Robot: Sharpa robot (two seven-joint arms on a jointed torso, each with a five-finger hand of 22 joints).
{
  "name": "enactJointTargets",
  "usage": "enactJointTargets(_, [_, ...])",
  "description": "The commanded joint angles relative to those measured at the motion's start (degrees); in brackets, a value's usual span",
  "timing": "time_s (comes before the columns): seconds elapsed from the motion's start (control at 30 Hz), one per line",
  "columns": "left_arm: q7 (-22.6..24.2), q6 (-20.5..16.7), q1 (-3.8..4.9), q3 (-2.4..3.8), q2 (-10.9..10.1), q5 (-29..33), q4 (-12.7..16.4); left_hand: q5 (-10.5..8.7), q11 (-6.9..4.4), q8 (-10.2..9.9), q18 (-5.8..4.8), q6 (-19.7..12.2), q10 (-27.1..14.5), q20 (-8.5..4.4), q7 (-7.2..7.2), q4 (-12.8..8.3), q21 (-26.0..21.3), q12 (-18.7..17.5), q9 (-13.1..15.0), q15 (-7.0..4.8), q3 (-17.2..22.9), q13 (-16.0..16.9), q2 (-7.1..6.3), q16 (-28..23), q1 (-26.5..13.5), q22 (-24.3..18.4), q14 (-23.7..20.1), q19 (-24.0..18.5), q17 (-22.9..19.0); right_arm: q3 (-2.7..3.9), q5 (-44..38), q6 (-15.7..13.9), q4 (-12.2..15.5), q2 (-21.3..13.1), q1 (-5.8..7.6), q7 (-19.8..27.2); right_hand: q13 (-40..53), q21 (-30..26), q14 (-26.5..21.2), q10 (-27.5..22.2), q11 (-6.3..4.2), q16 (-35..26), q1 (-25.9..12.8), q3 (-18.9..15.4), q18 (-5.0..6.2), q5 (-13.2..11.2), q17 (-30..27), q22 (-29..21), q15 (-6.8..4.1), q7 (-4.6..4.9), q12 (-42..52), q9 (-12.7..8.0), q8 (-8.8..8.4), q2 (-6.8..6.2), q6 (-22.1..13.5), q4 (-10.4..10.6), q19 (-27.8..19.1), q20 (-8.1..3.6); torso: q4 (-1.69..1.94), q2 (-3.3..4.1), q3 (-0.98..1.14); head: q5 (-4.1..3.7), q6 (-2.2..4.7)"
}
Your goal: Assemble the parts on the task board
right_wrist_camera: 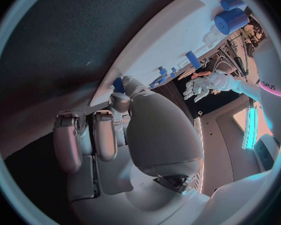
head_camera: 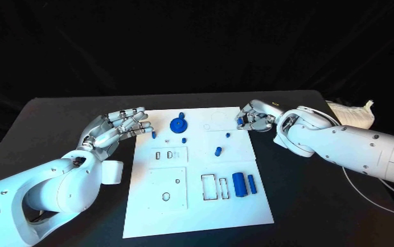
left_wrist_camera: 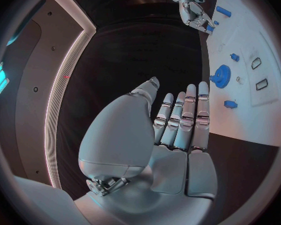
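While the left hand [head_camera: 119, 126] lies flat-fingered, the right hand [head_camera: 255, 119] curls.

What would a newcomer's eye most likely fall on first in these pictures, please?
Probably the white task board in the middle of the black table, dotted with blue parts, chiefly the blue gear near its far edge. Next, the left hand, fingers spread beside the board, and the right hand at its far right corner.

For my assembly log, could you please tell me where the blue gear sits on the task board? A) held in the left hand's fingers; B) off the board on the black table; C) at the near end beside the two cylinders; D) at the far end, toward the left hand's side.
D: the blue gear lies on the task board at its far end, near the left hand, which holds nothing.
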Motion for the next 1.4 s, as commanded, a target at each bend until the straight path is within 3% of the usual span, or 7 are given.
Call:
enactJointTargets(0.03, [0.4, 1.0, 0.05, 0.04, 0.1, -0.1, 0.1, -0.16, 0.07, -0.3, 0.56, 0.4, 0.2, 0.00, 1.74, -0.4, 0.1, -0.3, 0.0, -0.10, 0.0, 0.1, 0.48, -0.4, -0.1, -0.1, 0.4, 0.5, -0.1, 0.00, 1.3, -0.6, 1.0, 0.3, -0.14, -1.6, -0.5, 0.1, 4.2, -0.2, -0.36, 0.1, 0.8, 1.0, -0.07, -0.7, 6.0, 10.4, -0.38, -0.41, -1.1, 0.3, 0.43, 1.25, 0.8, -0.4, 2.5, -0.42, -0.01, -0.04, 0.02, 0.14, -0.07])
enactJointTargets(0.17, [0.4, 1.0, 0.05, 0.04, 0.1, -0.1, 0.0, -0.15, 0.07, -0.3, 0.56, 0.4, 0.2, 0.00, 1.74, -0.5, 0.2, -0.3, 0.0, -0.11, 0.0, 0.1, 0.51, -0.4, -0.1, -0.1, 0.4, 0.5, -0.1, 0.47, 2.0, -1.2, 2.9, 0.5, 0.43, -4.5, -1.9, -0.1, 4.1, -0.8, -0.39, -0.2, 1.0, 2.1, 0.01, -2.0, 5.6, 10.1, -0.42, -0.46, -3.3, 0.4, 0.37, 1.70, 1.0, -1.0, 2.2, -0.52, 0.05, -0.07, 0.01, 0.14, -0.12])
enactJointTargets(0.33, [0.4, 1.0, 0.04, 0.04, 0.3, 0.2, -0.1, -0.16, 0.07, -0.4, 0.56, 0.4, 0.2, 0.00, 1.75, -0.6, 0.1, -0.3, 0.0, -0.11, 0.0, 0.1, 0.51, -0.4, -0.1, -0.1, 0.4, 0.6, -0.1, 0.70, 2.3, -2.1, 6.1, 1.3, 1.82, -7.8, -2.3, -0.1, 4.0, -0.8, -0.40, -0.2, 0.9, 2.5, 0.02, -2.0, 5.6, 10.1, -0.44, -0.48, -3.8, 0.5, 0.35, 1.82, 1.1, -1.1, 2.2, -0.54, 0.02, -0.37, -0.24, 0.47, -0.19])
enactJointTargets(0.5, [0.3, 1.0, 0.04, 0.04, 0.5, 0.6, -0.3, -0.16, 0.07, -0.4, 0.55, 0.4, 0.2, -0.01, 1.75, -0.8, 0.1, -0.3, 0.0, -0.11, 0.1, 0.1, 0.51, -0.5, 0.0, -0.1, 0.4, 0.6, -0.1, 0.75, 1.2, -2.9, 9.4, 2.8, 2.59, -11.1, -2.4, -0.1, 4.0, -0.8, -0.38, -0.3, 0.6, 2.7, 0.05, -1.9, 5.5, 10.0, -0.43, -0.45, -4.0, 0.5, 0.28, 1.83, 1.1, -1.1, 2.1, -0.55, 0.08, -0.60, -0.32, 0.80, -0.16])
enactJointTargets(0.77, [0.3, 1.1, 0.02, 0.03, 0.9, 0.9, -0.7, -0.16, 0.07, -0.4, 0.55, 0.4, 0.2, -0.01, 1.75, -0.8, 0.1, -0.3, 0.0, -0.11, 0.1, 0.1, 0.51, -0.5, 0.0, -0.1, 0.4, 0.6, -0.1, 0.10, -3.0, -2.3, 14.1, 7.7, 2.74, -17.3, -2.8, -0.2, 4.0, -0.8, -0.39, -0.5, 0.2, 3.0, 0.07, -1.8, 5.2, 9.9, -0.43, -0.48, -4.7, 0.5, 0.25, 1.89, 1.2, -1.1, 2.0, -0.55, 0.54, -1.09, -0.56, 1.94, -0.68])
enactJointTargets(1.03, [0.4, 1.2, 0.01, 0.03, 1.0, 1.1, -1.1, -0.16, 0.08, -0.4, 0.55, 0.4, 0.2, -0.02, 1.75, -0.9, 0.1, -0.4, -0.1, -0.11, 0.1, 0.1, 0.52, -0.5, 0.1, -0.1, 0.4, 0.6, -0.1, -0.86, -8.0, -1.2, 15.3, 13.1, 0.77, -20.2, -3.0, -0.2, 3.9, -0.8, -0.39, -0.6, -0.2, 3.2, 0.07, -1.8, 5.1, 9.9, -0.44, -0.46, -4.9, 0.5, 0.12, 1.89, 1.0, -1.1, 2.0, -0.56, 0.78, -1.24, -0.67, 3.67, -1.64])
enactJointTargets(1.4, [0.5, 1.3, 0.00, 0.03, 1.0, 1.3, -1.2, -0.16, 0.08, -0.4, 0.55, 0.4, 0.2, -0.02, 1.75, -1.0, 0.1, -0.4, -0.1, -0.11, 0.1, 0.1, 0.53, -0.5, 0.1, -0.1, 0.4, 0.6, -0.1, -1.14, -11.2, 0.7, 14.8, 17.1, -2.77, -23.2, -3.4, -0.3, 3.9, -0.9, -0.40, -0.7, -0.4, 3.4, 0.10, -1.6, 4.9, 9.8, -0.45, -0.48, -5.5, 0.5, 0.08, 1.88, 1.1, -1.2, 2.0, -0.57, 0.56, -1.15, -0.61, 4.40, -2.18])
